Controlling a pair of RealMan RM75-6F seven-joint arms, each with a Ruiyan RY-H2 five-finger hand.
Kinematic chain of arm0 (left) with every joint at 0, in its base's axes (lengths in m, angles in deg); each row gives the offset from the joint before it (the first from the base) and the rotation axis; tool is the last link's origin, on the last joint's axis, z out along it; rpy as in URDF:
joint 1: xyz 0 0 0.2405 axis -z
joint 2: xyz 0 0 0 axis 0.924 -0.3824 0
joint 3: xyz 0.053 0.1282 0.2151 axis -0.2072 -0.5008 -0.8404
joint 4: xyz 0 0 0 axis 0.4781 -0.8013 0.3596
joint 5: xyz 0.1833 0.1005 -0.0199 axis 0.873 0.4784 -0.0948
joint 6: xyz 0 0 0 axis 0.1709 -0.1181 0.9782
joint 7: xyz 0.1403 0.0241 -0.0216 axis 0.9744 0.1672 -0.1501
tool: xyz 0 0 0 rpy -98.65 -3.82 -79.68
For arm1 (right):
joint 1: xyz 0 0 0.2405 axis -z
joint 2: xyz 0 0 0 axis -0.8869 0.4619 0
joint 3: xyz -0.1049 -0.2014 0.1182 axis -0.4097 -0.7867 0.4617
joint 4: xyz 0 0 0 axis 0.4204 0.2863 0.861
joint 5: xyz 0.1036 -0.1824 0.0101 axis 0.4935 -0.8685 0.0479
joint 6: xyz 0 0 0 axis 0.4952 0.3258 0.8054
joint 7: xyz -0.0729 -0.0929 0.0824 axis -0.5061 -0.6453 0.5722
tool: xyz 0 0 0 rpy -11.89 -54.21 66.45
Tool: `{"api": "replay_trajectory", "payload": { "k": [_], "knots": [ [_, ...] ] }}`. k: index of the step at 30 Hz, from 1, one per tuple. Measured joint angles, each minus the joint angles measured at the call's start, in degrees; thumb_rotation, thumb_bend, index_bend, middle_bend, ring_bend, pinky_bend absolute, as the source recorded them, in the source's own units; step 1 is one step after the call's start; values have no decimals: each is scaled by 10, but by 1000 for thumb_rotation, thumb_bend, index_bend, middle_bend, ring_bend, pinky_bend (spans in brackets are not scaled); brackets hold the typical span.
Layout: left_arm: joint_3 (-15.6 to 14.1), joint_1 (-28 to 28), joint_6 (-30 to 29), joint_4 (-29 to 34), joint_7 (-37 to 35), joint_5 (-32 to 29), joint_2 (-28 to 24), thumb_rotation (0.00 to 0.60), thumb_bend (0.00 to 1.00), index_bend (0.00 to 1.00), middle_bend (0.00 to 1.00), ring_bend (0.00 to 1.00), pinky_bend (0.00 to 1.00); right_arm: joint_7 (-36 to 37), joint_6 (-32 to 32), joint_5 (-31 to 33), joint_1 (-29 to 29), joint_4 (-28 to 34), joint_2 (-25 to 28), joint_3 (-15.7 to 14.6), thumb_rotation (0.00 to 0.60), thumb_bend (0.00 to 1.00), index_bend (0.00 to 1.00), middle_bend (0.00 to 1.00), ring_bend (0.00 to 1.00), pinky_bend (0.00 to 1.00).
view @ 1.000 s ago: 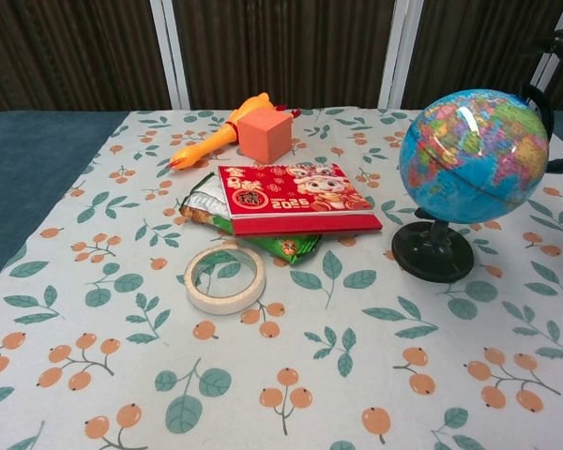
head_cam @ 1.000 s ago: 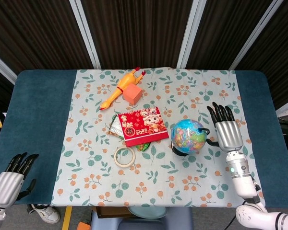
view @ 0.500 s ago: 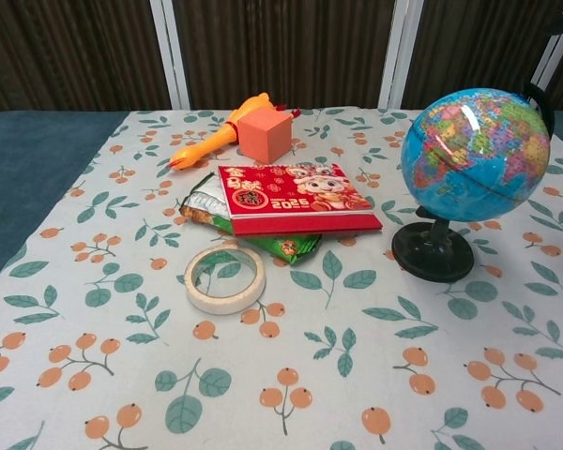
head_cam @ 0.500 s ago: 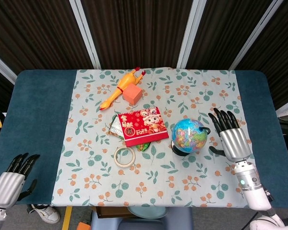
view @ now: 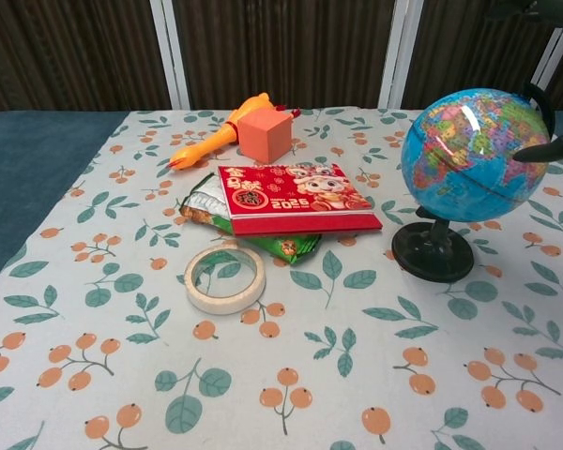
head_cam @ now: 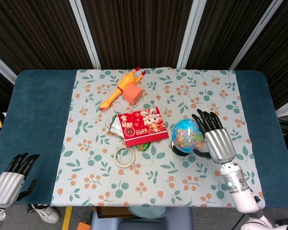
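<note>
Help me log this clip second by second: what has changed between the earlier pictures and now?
The right hand has moved in toward the globe from its right; its fingers now reach over the globe's right side, and whether they touch is unclear. The globe, red calendar, tape roll, orange cube and rubber chicken stayed put. The left hand stayed at the table's near left corner, holding nothing.

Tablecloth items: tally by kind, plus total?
Globe: 1
Rubber chicken: 1
Orange cube: 1
Red 2025 calendar: 1
Snack packet under the calendar: 1, partly hidden
Tape roll: 1
Total: 6
Right robot hand is at the globe; left robot hand lies off the cloth.
</note>
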Motion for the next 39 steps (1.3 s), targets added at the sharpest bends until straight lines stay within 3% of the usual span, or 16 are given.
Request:
{"api": "replay_trajectory", "payload": {
  "k": [9,32,39],
  "knots": [
    [0,1,1,-1,-1,-1,-1,600,466,0,99,19,88,-9,6,33,-7,-17,-11,9,600,154,0,0,0,0],
    [1,4,16,-2,19,-13,8,600,466,0,99,19,88,13,36,100,-21,-165,-29,14,600,154,0,0,0,0],
    [2,1,3,-1,12,-8,6,600,467,0,80,19,89,48,9,47,7,-151,-3,-14,600,154,0,0,0,0]
  ]
}}
